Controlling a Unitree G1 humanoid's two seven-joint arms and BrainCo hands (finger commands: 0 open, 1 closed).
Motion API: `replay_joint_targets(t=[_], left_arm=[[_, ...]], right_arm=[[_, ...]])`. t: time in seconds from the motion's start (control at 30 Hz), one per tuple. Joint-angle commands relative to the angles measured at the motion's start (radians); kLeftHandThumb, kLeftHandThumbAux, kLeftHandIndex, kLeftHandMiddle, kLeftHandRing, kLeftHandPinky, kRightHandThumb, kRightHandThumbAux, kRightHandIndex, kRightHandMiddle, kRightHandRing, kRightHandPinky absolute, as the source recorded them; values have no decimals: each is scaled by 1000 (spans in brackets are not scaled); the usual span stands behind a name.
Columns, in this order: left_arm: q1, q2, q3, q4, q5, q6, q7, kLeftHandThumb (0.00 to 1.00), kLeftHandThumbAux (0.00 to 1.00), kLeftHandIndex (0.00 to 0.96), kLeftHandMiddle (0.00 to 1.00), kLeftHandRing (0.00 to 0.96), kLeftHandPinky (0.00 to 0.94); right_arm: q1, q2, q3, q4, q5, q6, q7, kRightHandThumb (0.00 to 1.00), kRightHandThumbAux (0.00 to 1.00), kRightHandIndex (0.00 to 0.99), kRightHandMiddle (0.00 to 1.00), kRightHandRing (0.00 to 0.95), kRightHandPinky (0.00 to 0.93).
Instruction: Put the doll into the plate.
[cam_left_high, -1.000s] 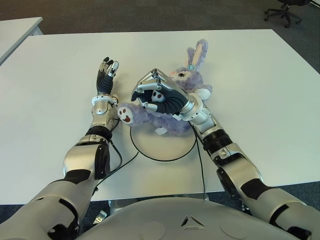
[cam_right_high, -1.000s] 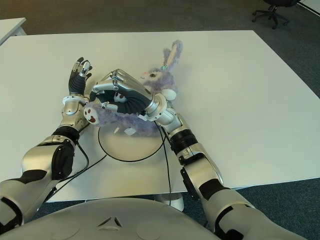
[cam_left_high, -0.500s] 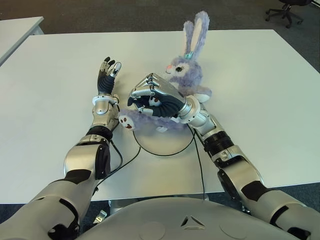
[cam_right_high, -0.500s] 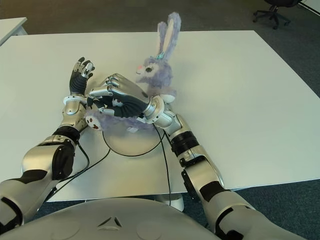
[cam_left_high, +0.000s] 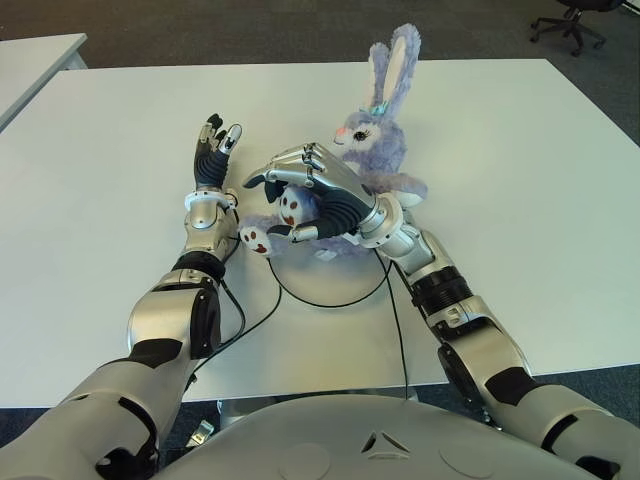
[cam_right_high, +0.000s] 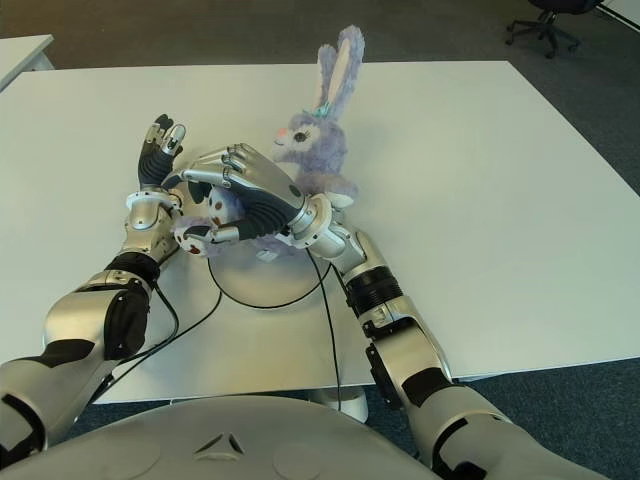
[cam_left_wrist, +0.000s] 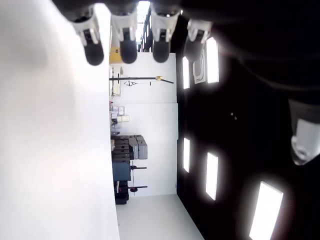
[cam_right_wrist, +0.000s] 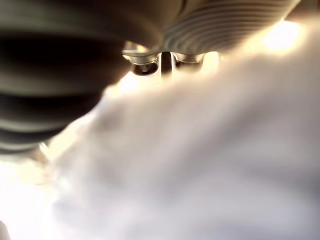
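The doll (cam_left_high: 378, 138), a purple plush rabbit with long ears, sits upright on the far part of the white, black-rimmed plate (cam_left_high: 330, 285). Its two feet point towards my left side. My right hand (cam_left_high: 272, 207) arches over the doll's feet and lap with its fingers spread and its thumb under one foot; a gap shows between fingers and plush. The right wrist view is filled by pale fur close up. Left of the plate, my left hand (cam_left_high: 214, 143) is raised with bent fingers and holds nothing.
The white table (cam_left_high: 520, 170) stretches wide to the right and beyond the doll. A black cable (cam_left_high: 398, 330) runs from my right arm past the plate's right edge towards the table's near edge. Another table corner (cam_left_high: 30, 60) shows far left, and an office chair (cam_left_high: 570, 20) at the far right.
The doll went from lying across the plate to sitting upright on it. My right hand's fingers, curled on it before, have spread apart and lifted. The left hand stayed put.
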Motion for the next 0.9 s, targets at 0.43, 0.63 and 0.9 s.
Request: replay_joint_targets(t=[0.43, 0.63, 0.9], left_arm=[[147, -161, 188, -15, -325, 14, -520, 103, 454, 0, 0, 0, 0], [139, -171, 263, -30, -440, 118, -672, 51, 503, 0, 0, 0, 0], [144, -183, 300, -74, -511, 222, -766, 0, 525, 0, 0, 0, 0]], right_arm=[[27, -30, 28, -14, -30, 49, -8, 164, 352, 49, 131, 193, 19], [29, -33, 33, -16, -33, 53, -19, 148, 346, 46, 123, 190, 14], [28, -43, 45, -18, -16, 60, -4, 153, 342, 27, 101, 169, 0]])
